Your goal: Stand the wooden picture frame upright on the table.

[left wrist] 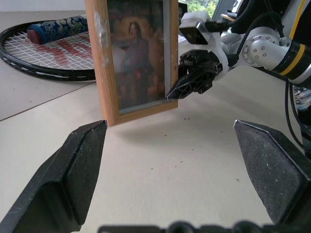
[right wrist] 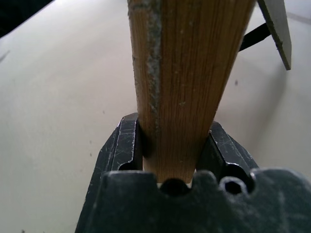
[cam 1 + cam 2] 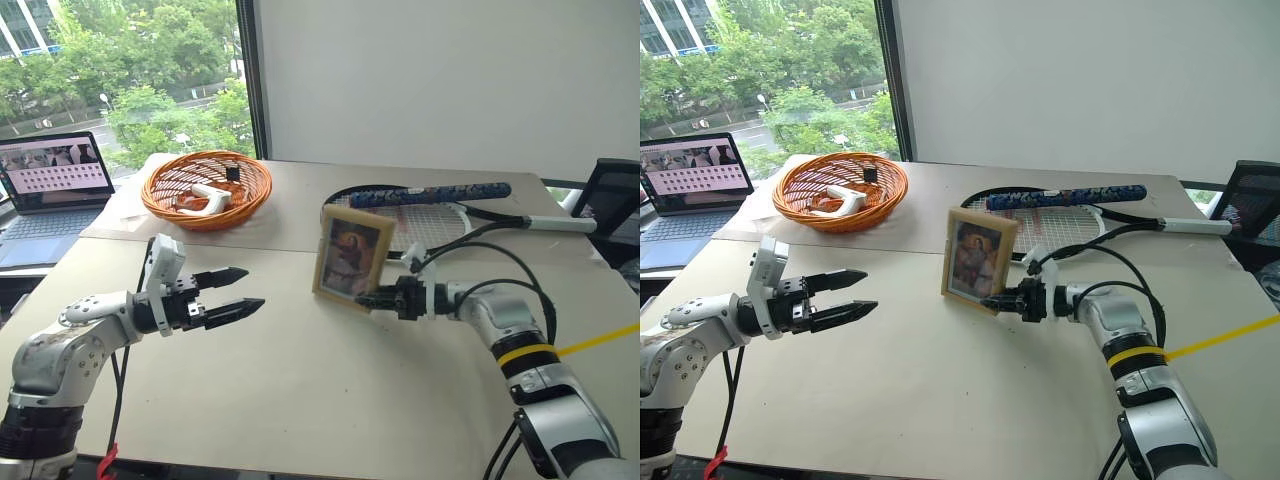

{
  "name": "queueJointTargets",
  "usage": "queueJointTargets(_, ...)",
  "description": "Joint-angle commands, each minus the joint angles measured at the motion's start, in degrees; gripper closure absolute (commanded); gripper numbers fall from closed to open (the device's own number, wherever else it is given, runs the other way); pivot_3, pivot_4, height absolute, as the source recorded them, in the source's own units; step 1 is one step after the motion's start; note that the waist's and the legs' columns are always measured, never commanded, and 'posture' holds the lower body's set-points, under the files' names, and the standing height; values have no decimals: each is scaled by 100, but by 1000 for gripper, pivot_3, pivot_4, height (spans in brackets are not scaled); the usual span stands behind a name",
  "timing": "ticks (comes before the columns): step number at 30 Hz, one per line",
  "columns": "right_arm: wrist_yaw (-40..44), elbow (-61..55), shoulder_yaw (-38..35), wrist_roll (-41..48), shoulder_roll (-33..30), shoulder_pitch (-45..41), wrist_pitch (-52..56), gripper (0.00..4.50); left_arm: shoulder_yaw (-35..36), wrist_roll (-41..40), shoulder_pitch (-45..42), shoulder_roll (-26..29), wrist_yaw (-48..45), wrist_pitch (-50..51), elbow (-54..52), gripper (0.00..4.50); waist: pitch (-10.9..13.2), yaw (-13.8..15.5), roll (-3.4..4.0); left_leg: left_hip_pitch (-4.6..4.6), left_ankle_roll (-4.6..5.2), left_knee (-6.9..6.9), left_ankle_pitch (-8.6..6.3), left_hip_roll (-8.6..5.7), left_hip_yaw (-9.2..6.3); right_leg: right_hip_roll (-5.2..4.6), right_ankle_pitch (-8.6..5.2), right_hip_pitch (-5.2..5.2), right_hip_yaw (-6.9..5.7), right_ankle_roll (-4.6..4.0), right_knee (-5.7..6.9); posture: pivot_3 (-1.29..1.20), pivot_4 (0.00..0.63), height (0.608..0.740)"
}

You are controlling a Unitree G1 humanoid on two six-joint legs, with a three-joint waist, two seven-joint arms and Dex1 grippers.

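While the wooden picture frame [image 3: 350, 257] is held upright near the middle of the table [image 3: 300, 400], its brownish portrait faces the near-left side. Its lower edge looks to be still a little above the tabletop; from the left wrist view a shadow sits apart below it. The right gripper [image 3: 378, 298] reaches in from the right and pinches the frame's lower right corner, its two black fingers [image 2: 127, 145] pressed on either face of the light wood edge. In the right wrist view a grey stand flap [image 2: 276, 29] angles off the back of the frame.

Over on the left, the left gripper [image 3: 238, 292] hovers above the table with its fingers spread wide and nothing between them, pointing toward the frame but well apart from it.

Just beyond the frame lies a tennis racket [image 3: 440, 215], with a dark patterned roll [image 3: 430, 194] resting across it. At the far left sits an orange wicker basket [image 3: 207, 187] holding a white object, and a laptop [image 3: 50, 185] stands open beside the table's left edge.
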Motion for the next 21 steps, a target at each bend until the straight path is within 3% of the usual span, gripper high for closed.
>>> queueJointTargets(1, 367, -31, 72, -248, 7, 83, -45, 3280, 87, 53, 16, 59, -91, -125, -101, 0, 0, -3, 0, 0, 0, 0, 0, 0, 0, 0, 0, 0, 0, 0, 0, 0, 150, 721)
queueJointTargets(18, 204, -1782, -132, -36, 81, 1141, 1155, 3280, -167, 315, -237, -85, -345, -183, 304, 0, -1, -112, -1, 4, 1, 0, -1, 1, -2, 1, -1, 4, -1, 0, 1, 0, 150, 721)
queueJointTargets(19, 181, -1853, -186, -12, 65, 1149, 1196, 2275, -185, 329, -254, -82, -374, -186, 327, 0, -1, -118, -1, 4, 1, 0, -1, 1, -3, 1, -1, 4, -2, 0, 1, 0, 150, 721)
queueJointTargets(21, 161, -2006, -278, 36, 10, 1172, 1282, 1726, -215, 362, -286, -72, -436, -200, 383, 0, -1, -118, -1, 3, 1, 0, -1, 1, -4, 1, -1, 4, -3, 0, 2, 0, 150, 721)
